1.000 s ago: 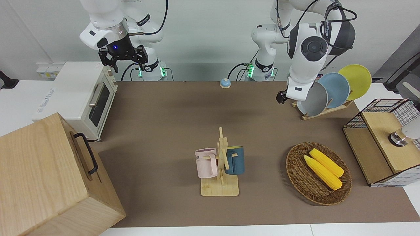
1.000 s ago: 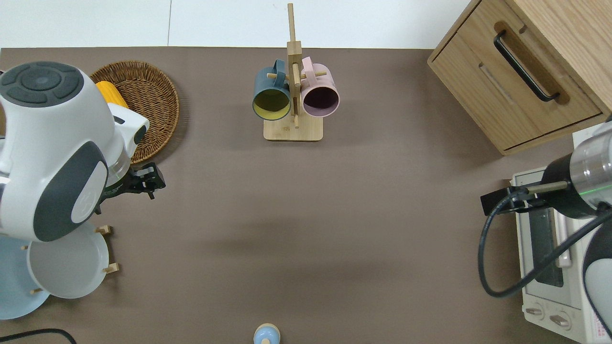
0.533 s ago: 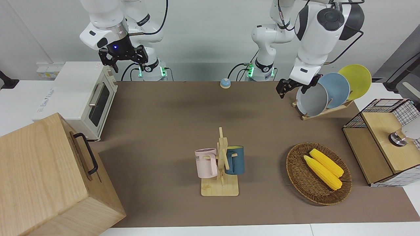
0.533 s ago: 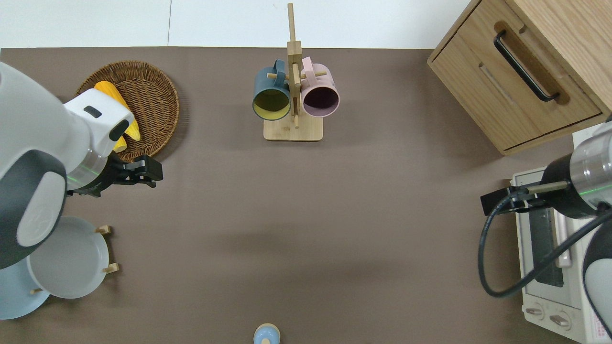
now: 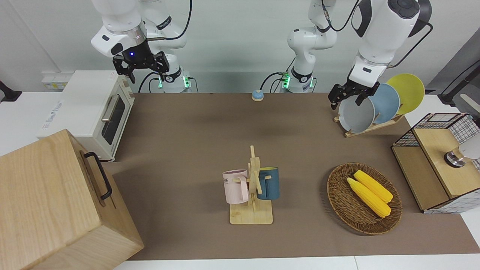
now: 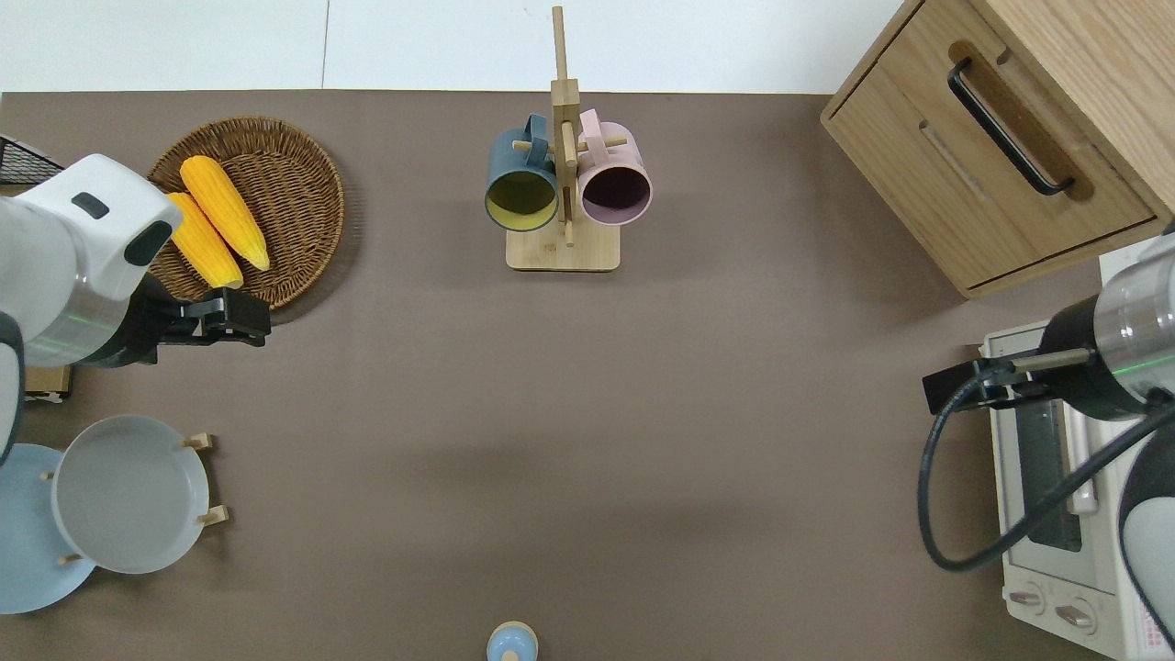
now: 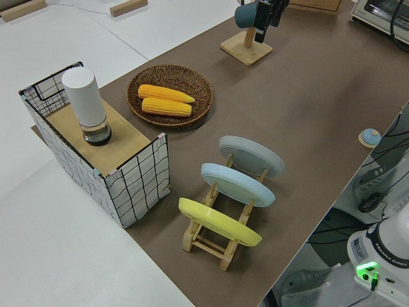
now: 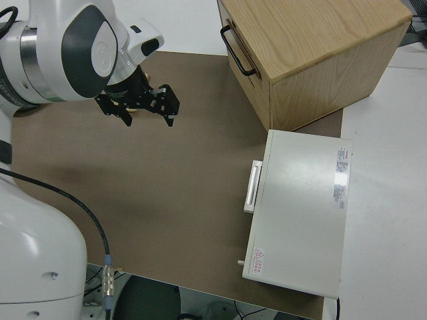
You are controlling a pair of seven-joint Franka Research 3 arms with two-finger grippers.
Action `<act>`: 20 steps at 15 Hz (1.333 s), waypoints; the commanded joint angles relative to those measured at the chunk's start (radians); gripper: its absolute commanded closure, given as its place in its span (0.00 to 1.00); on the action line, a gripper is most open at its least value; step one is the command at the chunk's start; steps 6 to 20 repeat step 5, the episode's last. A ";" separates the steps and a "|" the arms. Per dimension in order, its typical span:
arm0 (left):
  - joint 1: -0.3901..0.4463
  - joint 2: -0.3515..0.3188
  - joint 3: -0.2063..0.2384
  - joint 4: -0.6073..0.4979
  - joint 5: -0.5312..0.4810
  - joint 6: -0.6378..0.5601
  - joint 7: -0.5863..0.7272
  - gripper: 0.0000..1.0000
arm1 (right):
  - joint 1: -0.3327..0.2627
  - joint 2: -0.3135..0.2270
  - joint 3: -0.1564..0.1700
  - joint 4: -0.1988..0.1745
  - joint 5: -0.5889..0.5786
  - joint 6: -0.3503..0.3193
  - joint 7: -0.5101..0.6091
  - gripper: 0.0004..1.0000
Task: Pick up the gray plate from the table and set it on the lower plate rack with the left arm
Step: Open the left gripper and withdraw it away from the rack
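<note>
The gray plate (image 5: 355, 115) leans in the lowest slot of the lower plate rack (image 5: 371, 128), at the left arm's end of the table (image 5: 187, 150). It also shows in the overhead view (image 6: 128, 496) and the left side view (image 7: 251, 155). My left gripper (image 5: 346, 100) is open and empty, up in the air. In the overhead view the left gripper (image 6: 246, 326) is over the mat between the rack's pegs (image 6: 204, 442) and the wicker basket (image 6: 321, 184). My right arm is parked, its gripper (image 5: 141, 69) open.
A blue plate (image 5: 386, 101) and a yellow plate (image 5: 408, 92) fill the rack's higher slots. The basket holds two corn cobs (image 5: 369, 191). A mug stand (image 5: 253, 187), a wooden cabinet (image 5: 48, 202), a toaster oven (image 5: 90, 108), a wire-sided box (image 5: 438, 161) and a small bell (image 5: 257, 95) stand around.
My left arm has lifted up and away from the gray plate, swinging toward its own end of the table. The plate stays in the rack. The right arm has not moved.
</note>
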 commanded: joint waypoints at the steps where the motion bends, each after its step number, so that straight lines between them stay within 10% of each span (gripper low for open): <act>1: -0.016 -0.049 0.022 -0.045 -0.005 0.017 0.034 0.00 | -0.013 -0.005 0.007 0.006 0.004 -0.015 -0.003 0.01; 20: -0.027 -0.056 0.024 -0.050 0.003 0.017 0.022 0.00 | -0.013 -0.005 0.007 0.006 0.004 -0.015 -0.003 0.01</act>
